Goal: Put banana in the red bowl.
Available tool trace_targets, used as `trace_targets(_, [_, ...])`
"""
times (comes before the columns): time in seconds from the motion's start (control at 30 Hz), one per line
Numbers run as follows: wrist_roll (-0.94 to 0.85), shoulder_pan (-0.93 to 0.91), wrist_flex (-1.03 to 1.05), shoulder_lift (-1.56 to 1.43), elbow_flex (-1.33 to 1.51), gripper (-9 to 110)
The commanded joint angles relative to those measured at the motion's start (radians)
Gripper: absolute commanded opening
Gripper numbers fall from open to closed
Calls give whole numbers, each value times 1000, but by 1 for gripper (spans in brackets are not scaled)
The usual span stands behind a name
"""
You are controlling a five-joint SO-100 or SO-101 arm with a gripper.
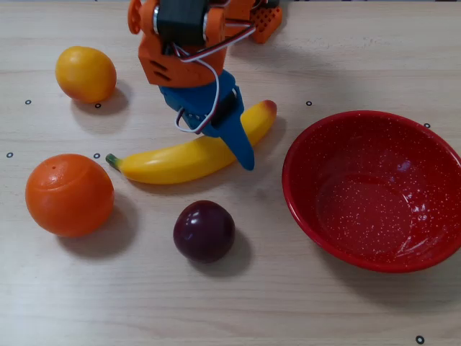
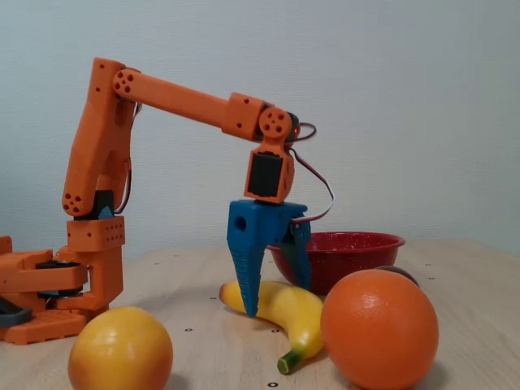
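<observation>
The yellow banana [image 1: 169, 160] [image 2: 284, 307] lies flat on the wooden table, its green stem toward the orange and its reddish end toward the arm's base. My blue gripper [image 1: 232, 144] [image 2: 276, 299] stands open over the banana's middle, tips down, one finger on each side of it. In the overhead view only one finger [image 1: 241, 148] shows past the banana's near edge; the other is hidden under the wrist. The red bowl [image 1: 374, 194] [image 2: 349, 244], speckled white, sits empty to the right of the banana in the overhead view.
A dark plum [image 1: 204, 231] lies just in front of the banana. A large orange [image 1: 69, 194] [image 2: 379, 329] sits by the stem end. A yellow-orange fruit [image 1: 85, 73] [image 2: 120, 351] sits behind the orange. The arm's orange base [image 2: 49, 292] stands at the table's far edge.
</observation>
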State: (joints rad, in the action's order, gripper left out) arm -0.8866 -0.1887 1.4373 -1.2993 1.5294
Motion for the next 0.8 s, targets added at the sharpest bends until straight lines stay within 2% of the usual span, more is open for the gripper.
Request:
trace_targets(0.0, [72, 18, -21, -34, -80, 40])
trace_targets(0.27, [166, 14, -66, -12, -67, 40])
trace_targets(0.5, [181, 14, -169, -6, -20, 40])
trace_targets(0.77, [190, 18, -173, 2, -3, 40])
